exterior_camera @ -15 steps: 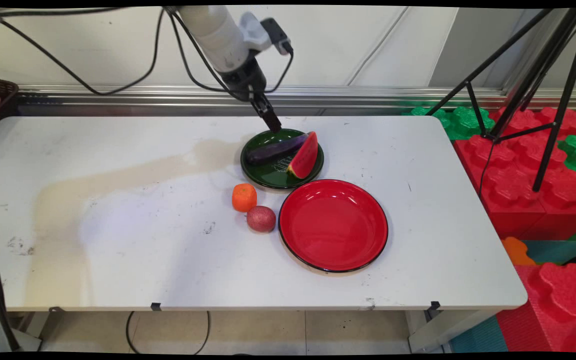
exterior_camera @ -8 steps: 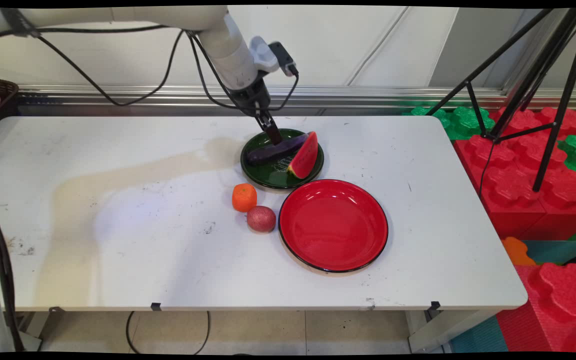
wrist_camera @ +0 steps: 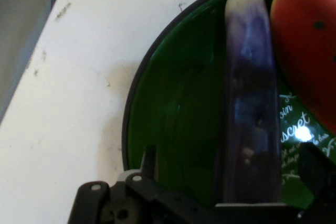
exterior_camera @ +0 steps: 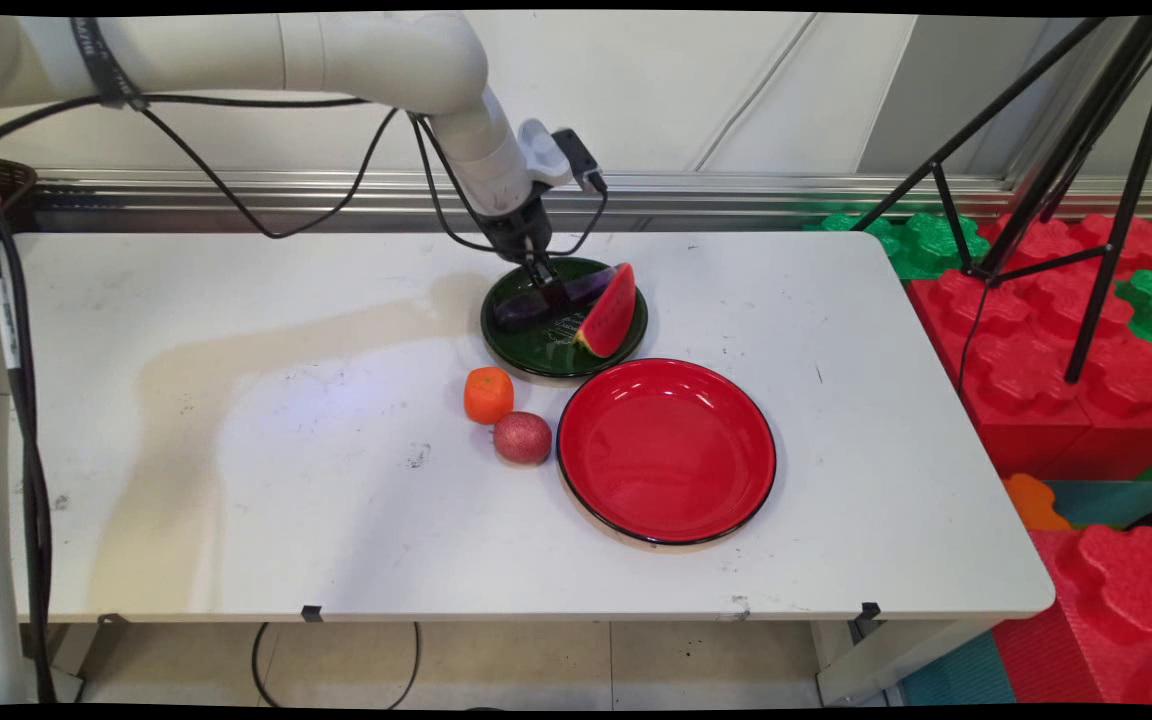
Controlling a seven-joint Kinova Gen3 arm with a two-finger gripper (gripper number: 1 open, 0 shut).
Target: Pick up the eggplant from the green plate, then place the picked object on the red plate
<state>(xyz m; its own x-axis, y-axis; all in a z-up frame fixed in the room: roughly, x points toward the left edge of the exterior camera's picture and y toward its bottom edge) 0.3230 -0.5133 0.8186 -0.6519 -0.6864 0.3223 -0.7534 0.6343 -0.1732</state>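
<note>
Lowered since a second ago, the gripper [exterior_camera: 548, 291] now reaches the eggplant [exterior_camera: 576, 291] on the green plate [exterior_camera: 536, 352].
Its fingers [wrist_camera: 317, 169] stand open astride the eggplant; a watermelon slice [exterior_camera: 610, 315] leans beside it on the plate.

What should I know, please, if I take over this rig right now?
Gripper: open, low over the green plate, one finger on each side of the purple eggplant; whether they touch it cannot be told.
The eggplant lies on the green plate beside a watermelon slice.
The red plate stands nearer the camera; an orange and a reddish round fruit sit on the table to its left.
</note>
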